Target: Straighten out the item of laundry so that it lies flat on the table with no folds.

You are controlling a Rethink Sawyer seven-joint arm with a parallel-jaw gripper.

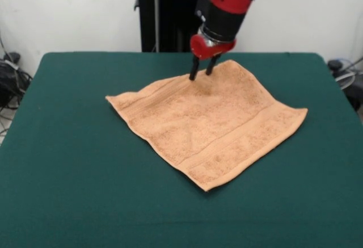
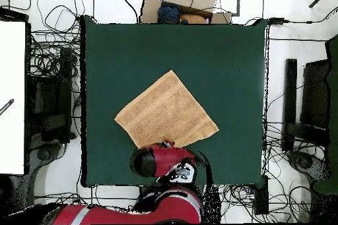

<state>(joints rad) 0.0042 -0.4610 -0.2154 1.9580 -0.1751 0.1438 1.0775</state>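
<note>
Right now the gripper [image 1: 203, 71] stands w/ its two black fingers slightly apart, tips down on the towel's far edge; nothing looks pinched between them. The towel [image 1: 210, 124] lies spread diamond-wise near mid-table [image 1: 62, 146], apparently flat, no obvious fold. Step looks like final smoothing or letting go; next move prob. calls for lifting straight up w/o dragging cloth. Cables and boxes sit off the table; nothing blocks.
</note>
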